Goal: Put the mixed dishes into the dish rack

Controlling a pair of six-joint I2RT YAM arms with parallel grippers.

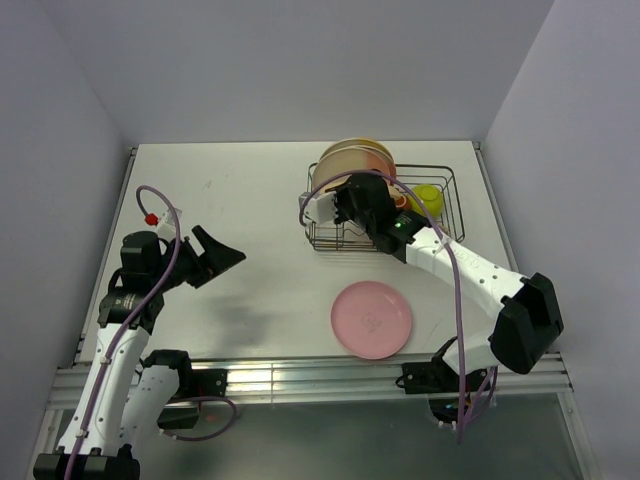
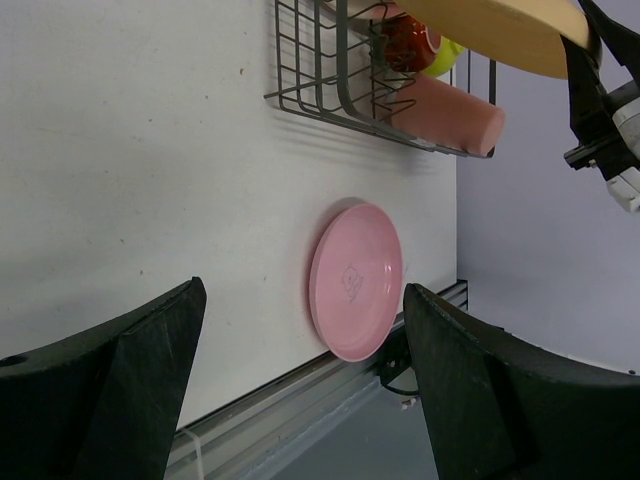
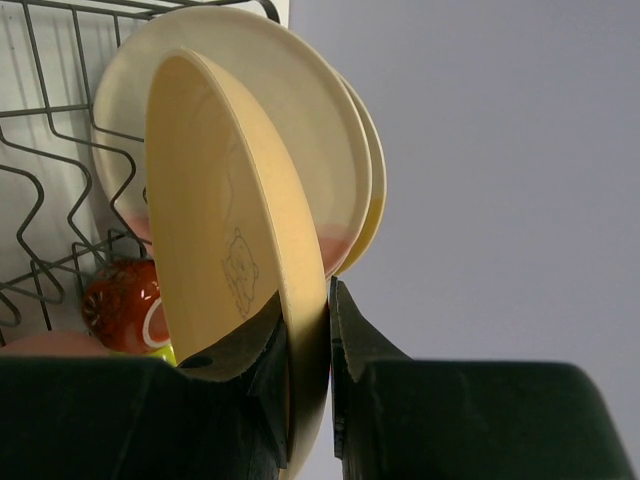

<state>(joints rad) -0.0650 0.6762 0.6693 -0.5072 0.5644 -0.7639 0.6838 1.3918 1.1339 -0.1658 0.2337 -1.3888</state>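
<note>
**Clerk:** Item one?

**Checker:** Yellow-orange plate (image 3: 220, 250), one. It is on edge above the dish rack (image 1: 450, 205), at the rack's 11 o'clock corner. The right gripper (image 3: 312, 340) is clenched on the plate's rim, one finger on each face.

**Clerk:** Handling?

**Checker:** Judged stiff, fairly light and smooth-faced, so it may pivot or slip in a rim pinch. The rim is the only usable hold. It looks chippable against wire, so it should be lowered gently between the prongs.

**Clerk:** Other plates?

**Checker:** Three. Two stand in the rack right behind the held one: a cream-and-pink plate (image 3: 290, 120) and a cream-and-yellow plate (image 3: 372, 170). The pink plate (image 1: 372, 319) lies flat on the table (image 1: 230, 200), at 6 o'clock from the rack and near the front edge. That makes four plates in all.

**Clerk:** How should the flat one be gripped?

**Checker:** A finger has to get under its lip, and it would probably slide first.

**Clerk:** Hollow ware?

**Checker:** One red mug (image 3: 120, 305), one yellow bowl (image 1: 428, 198) towards the rack's 3 o'clock end, and one pink tumbler (image 2: 450, 112) on its side. All three are in the rack. I cannot make out a small cup.

**Clerk:** Left gripper (image 2: 300, 295)?

**Checker:** Its jaws are spread wide with nothing in them. It is above the table at 8 o'clock from the rack, well apart.
</note>
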